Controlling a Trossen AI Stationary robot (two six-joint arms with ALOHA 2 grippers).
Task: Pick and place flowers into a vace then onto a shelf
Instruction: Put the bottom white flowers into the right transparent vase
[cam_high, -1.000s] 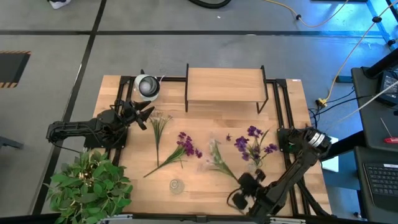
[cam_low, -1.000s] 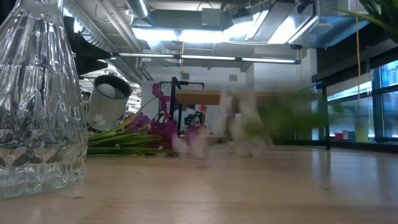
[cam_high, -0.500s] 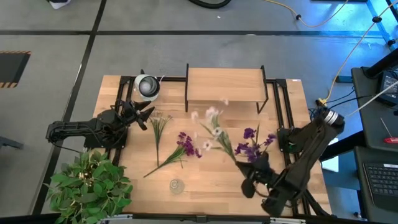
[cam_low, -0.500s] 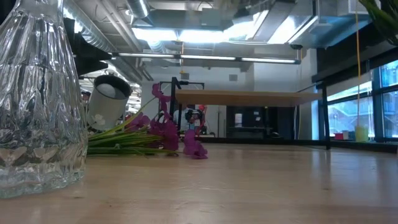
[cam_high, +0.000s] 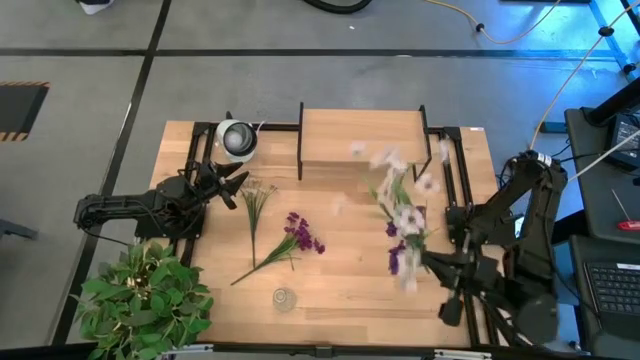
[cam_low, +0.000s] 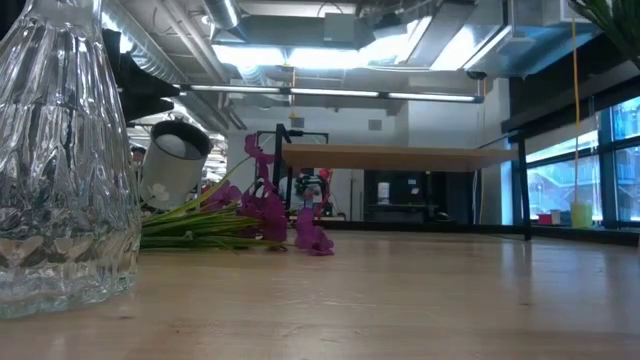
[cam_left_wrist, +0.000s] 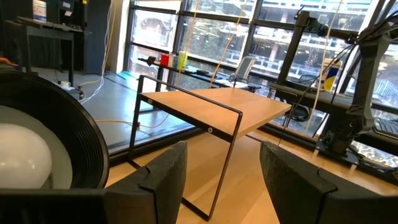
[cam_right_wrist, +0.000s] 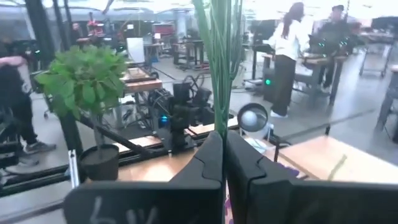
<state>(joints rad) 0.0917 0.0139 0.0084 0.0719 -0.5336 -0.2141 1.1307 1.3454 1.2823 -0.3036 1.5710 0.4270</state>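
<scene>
I see the big wooden table (cam_high: 330, 285) under both my arms. At its far edge stands the shelf (cam_high: 360, 135), a small wood board on thin black legs. A bushy green potted plant (cam_high: 145, 300) sits at the near left corner of the table.

My right arm is lifted up over the right side of the table. My right gripper (cam_right_wrist: 224, 163) has its fingers pressed tight on a bunch of flowers (cam_high: 400, 205). Their green stems run up between my fingers, and the white and purple blossoms hang in the air near the right end of the shelf. They look blurry.

My left gripper (cam_left_wrist: 221, 171) waits at the left side of the table, fingers spread apart, holding nothing. It points toward the shelf.

Two more flowers lie flat on the table: a white flower (cam_high: 255, 200) and a purple flower (cam_high: 295, 235) just beside it.

A round lamp (cam_high: 236, 140) sits by the left end of the shelf. The clear glass vase (cam_low: 60, 160) stands near the front edge.
</scene>
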